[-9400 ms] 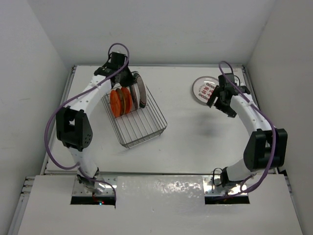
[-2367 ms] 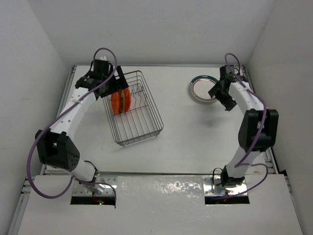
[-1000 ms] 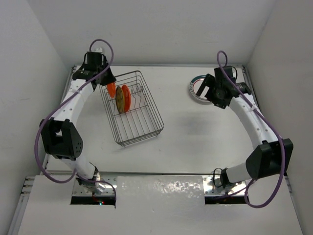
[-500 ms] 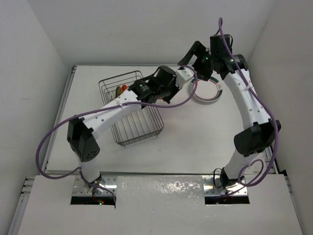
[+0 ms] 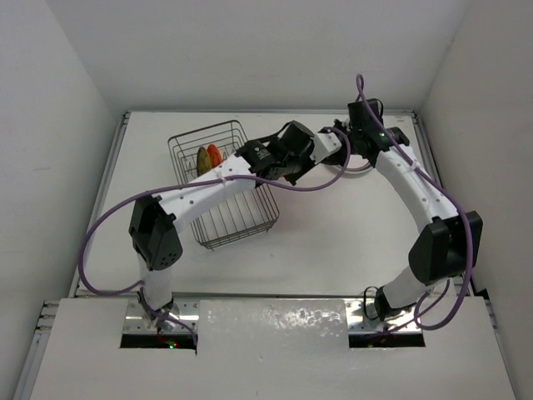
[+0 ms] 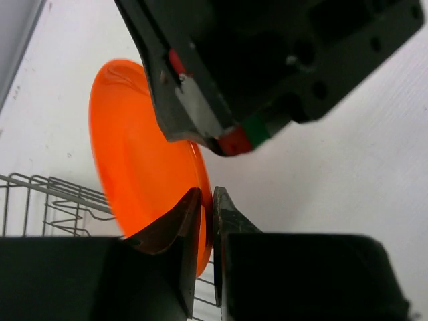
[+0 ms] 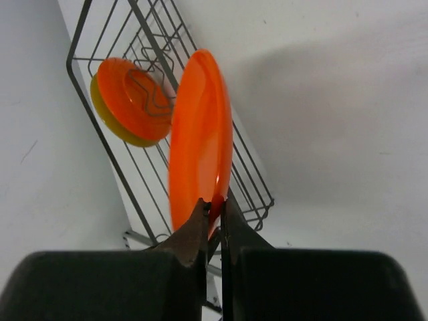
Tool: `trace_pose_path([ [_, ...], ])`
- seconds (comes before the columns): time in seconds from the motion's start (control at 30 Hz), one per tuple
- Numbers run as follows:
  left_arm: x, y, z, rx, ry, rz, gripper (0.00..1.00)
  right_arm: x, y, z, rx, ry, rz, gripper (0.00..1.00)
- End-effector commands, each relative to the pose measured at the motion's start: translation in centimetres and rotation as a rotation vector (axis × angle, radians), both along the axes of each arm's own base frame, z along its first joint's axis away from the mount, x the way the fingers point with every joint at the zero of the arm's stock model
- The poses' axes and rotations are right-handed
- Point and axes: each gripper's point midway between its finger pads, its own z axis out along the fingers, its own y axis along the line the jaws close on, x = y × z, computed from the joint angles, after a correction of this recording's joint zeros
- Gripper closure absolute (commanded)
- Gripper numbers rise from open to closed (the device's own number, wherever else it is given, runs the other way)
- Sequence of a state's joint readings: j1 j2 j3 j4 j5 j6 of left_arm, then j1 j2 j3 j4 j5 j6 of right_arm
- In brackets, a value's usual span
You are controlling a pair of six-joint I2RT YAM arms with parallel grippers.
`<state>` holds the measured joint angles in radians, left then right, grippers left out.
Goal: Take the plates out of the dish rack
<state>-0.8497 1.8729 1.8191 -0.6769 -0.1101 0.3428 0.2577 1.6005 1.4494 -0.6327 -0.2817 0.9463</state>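
One orange plate (image 6: 134,154) hangs on edge in the air between both arms, right of the dish rack (image 5: 241,208). My left gripper (image 6: 206,194) is shut on its lower rim. From the other side my right gripper (image 7: 212,200) is shut on the same plate's (image 7: 197,154) rim. A second orange plate (image 7: 130,100) and a yellowish plate lean on the tines at the rack's far end, and they also show in the top view (image 5: 214,155). In the top view the held plate is hidden and the white plates are partly hidden behind the arms.
The wire rack (image 7: 134,180) lies directly below the held plate in the right wrist view. The left arm (image 5: 216,179) stretches across the rack's top. White walls close the table on three sides.
The left arm swung from the rack's far left corner to the middle, carrying the orange plate. The right gripper moved up from above the white plates and shut on that plate's rim.
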Motion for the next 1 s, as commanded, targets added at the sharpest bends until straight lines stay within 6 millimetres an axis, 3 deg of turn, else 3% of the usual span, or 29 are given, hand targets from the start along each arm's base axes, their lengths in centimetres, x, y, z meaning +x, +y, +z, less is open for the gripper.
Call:
trace_pose_path([
  [0.0,1.9,-1.1,4.9,-0.141,-0.119,0.040,0.89,0.5,-0.7,-0.2,-0.014,-0.037,-0.054,1.00],
  [0.13,1.1,-0.2,4.9,-0.176,-0.135,0.047,0.88,0.4,-1.8,-2.3,0.025,-0.024,-0.127,1.00],
  [0.17,0.8,-0.2,4.8,-0.184,-0.133,0.041,0.95,0.4,-1.9,-3.0,0.044,-0.016,-0.144,1.00],
  [0.2,0.5,-0.1,4.1,-0.183,-0.122,0.035,0.96,0.3,-1.9,-3.4,0.046,-0.007,-0.149,1.00],
  [0.43,0.0,-0.4,3.0,-0.237,-0.081,0.063,0.60,0.2,-3.8,-3.4,0.022,-0.058,-0.243,1.00],
  [0.5,0.0,-0.7,2.6,-0.251,-0.069,0.064,0.58,0.2,-4.4,-3.7,0.009,-0.055,-0.260,1.00],
  [0.67,0.0,-1.1,2.2,-0.275,-0.048,0.080,0.38,-0.5,-7.4,-6.0,-0.020,-0.033,-0.338,1.00],
  [0.77,0.7,0.0,2.8,-0.285,-0.063,0.162,0.38,-1.0,-8.7,-7.9,-0.049,-0.014,-0.343,1.00],
  [0.83,2.0,2.6,4.9,-0.336,-0.104,0.321,0.23,-1.5,-9.1,-9.5,-0.085,-0.013,-0.327,1.00],
  [0.87,2.3,3.3,5.2,-0.364,-0.088,0.358,0.23,-1.6,-9.2,-10.0,-0.094,-0.024,-0.318,1.00],
  [0.9,3.9,6.0,5.8,-0.393,-0.093,0.484,0.16,-1.9,-9.4,-10.7,-0.110,-0.022,-0.314,1.00],
  [0.97,4.9,9.1,6.2,-0.500,-0.005,0.649,0.10,-2.6,-9.6,-12.8,-0.128,-0.011,-0.299,1.00],
])
